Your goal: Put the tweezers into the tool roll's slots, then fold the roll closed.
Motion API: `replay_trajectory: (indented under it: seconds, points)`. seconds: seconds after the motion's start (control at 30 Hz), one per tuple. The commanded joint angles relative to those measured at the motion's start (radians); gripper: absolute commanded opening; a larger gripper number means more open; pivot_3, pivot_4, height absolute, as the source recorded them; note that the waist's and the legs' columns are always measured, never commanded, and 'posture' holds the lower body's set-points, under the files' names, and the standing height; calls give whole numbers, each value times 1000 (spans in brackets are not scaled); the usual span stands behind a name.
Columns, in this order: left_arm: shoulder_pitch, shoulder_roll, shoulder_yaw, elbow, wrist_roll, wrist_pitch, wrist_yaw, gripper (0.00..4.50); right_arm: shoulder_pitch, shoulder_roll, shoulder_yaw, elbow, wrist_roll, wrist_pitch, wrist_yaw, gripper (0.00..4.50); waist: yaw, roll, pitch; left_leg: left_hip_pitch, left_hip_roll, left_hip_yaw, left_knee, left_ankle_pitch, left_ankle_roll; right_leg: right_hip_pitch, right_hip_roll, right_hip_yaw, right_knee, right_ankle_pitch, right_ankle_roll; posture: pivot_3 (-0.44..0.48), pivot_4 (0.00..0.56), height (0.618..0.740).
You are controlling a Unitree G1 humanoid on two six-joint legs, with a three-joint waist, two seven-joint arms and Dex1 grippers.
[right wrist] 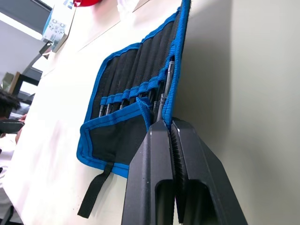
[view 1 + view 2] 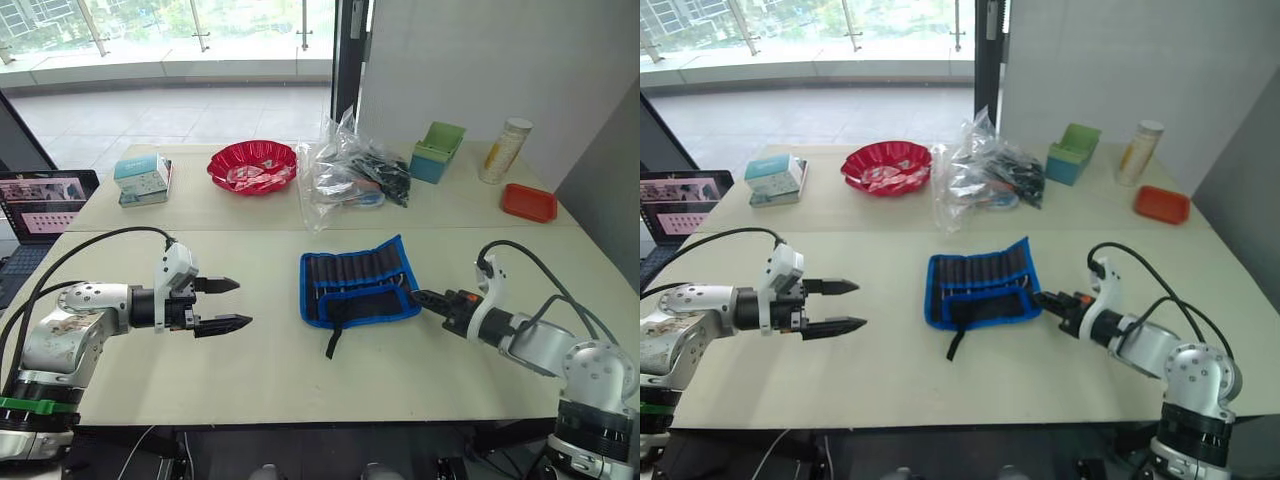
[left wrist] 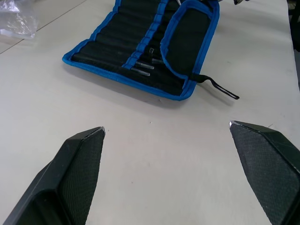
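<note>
The tool roll lies opened flat on the surface, between the two claws, its strap trailing off the near edge. The right claw sits at the roll's right edge with its fingers clenched together, and in the right wrist view a slim pair of tweezers runs straight ahead from its fingertips into the slots just in front; it appears to be pinching the roll's blue edge, though the contact itself is hidden. Other tweezers show as small metal ends poking out of neighbouring slots along the blue band. The left claw hovers released, fingers spread wide, well apart from the roll, which lies ahead of it.

The tweezers look light, stiff and smooth, so they probably slip easily in a pinch and would twist if held off-centre; a grip near the blunt end, in line with the slot, seems best. The roll looks like soft, limp fabric that will sag and bunch rather than hinge cleanly. For folding, the blue-edged flap or a corner of the binding seems the firmest place to take hold, with the other claw likely needed to pin the cloth so it does not slide on the smooth surface.
</note>
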Motion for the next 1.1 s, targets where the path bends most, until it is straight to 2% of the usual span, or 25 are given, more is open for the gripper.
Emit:
replay_trajectory:
  seconds: [0.03, 0.13, 0.2, 0.6, 0.7, 0.83, 0.93, 1.1]
  points:
    - [-20, 2, 10, -4, 7, -21, -5, 4500, -40, -6, 79, -86, 3, 5, 0, 36, 0, 0, 0, 0, 0, 0, 0, 0, 0, 0, 0, 0, 0, 0, 0, 0, 150, 740]
    - [-12, 2, 13, -12, 5, -20, -1, 4500, -24, -33, 207, -117, -101, -33, 23, 36, 2, 0, 0, 0, 0, 0, 0, 0, 0, 0, 0, 0, 0, 0, 0, 0, 150, 740]
    - [-1, 2, 18, -22, 3, -17, 3, 4500, -34, -20, 243, -109, -129, -52, 30, 36, 3, 0, 0, 0, 0, -1, 1, 0, 0, 0, 0, 0, 0, 0, 0, 0, 150, 740]
    - [30, 4, 29, -54, -4, -7, 21, 4500, -104, 71, 324, -33, -222, -76, 45, 36, 2, 0, 0, 0, 0, -3, 1, 0, 0, 0, 0, 0, 1, 0, 0, 0, 150, 740]
    - [34, 4, 30, -58, 2, -14, 28, 4500, -111, 170, 282, 68, -213, -72, 12, 36, 1, 0, 0, 0, 0, -3, 1, 0, 0, 0, 0, 0, 2, 0, 0, 0, 150, 740]
    - [40, 6, 32, -62, 0, -13, 31, 4500, -87, 183, 309, 86, -230, -63, 53, 36, 1, 0, 0, 0, -1, -3, 1, 0, 0, -1, -1, 0, 2, 0, 0, 0, 150, 740]
    - [41, 4, 31, -58, 2, -17, 31, 4500, -88, 218, 311, 111, -219, -65, 91, 905, 0, 0, 0, 0, 0, -3, 1, 0, 0, -1, 0, -1, 2, 0, 0, 0, 150, 740]
    - [29, -4, 18, -54, 6, -17, 34, 4500, -76, 259, 309, 132, -240, -105, 132, 2652, -2, 0, 0, 1, 0, -3, 1, 0, -1, -1, 0, -1, 3, 0, 0, 0, 150, 740]
